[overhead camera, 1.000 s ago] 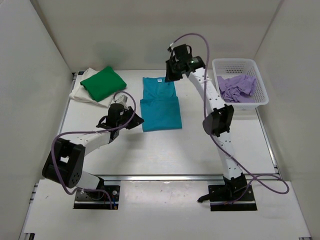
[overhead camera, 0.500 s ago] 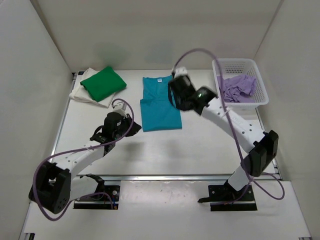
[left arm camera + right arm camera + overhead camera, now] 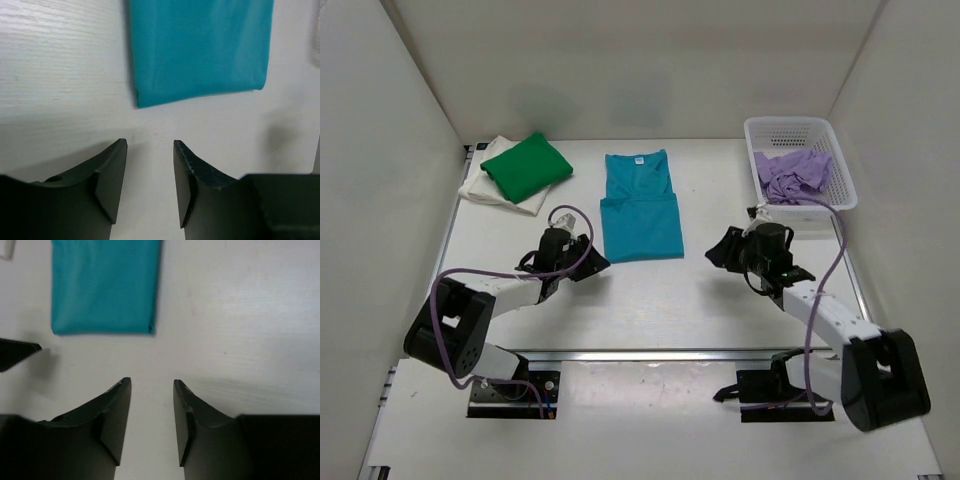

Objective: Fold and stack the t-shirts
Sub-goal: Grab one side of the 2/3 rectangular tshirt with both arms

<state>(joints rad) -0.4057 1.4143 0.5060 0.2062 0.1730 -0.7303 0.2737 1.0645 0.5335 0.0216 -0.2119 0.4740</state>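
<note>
The left hand (image 3: 592,260) sits low over the white counter (image 3: 650,300), its two dark fingers (image 3: 112,175) spread a little, with nothing between them. The folded teal cotton t-shirt (image 3: 197,47) lies flat just ahead of it, its near corner almost in line with the gap and the rest reaching to that hand's right. The right hand (image 3: 718,250) is likewise parted and empty; the same shirt lies ahead and to its left. A small white neck label (image 3: 639,159) shows at the far collar, too small to read. Beyond the left hand, a folded green t-shirt (image 3: 525,167) rests on a cream-white one (image 3: 485,188). Beyond the right hand, a crumpled lilac t-shirt (image 3: 792,175) lies in a white plastic mesh basket (image 3: 790,125).
</note>
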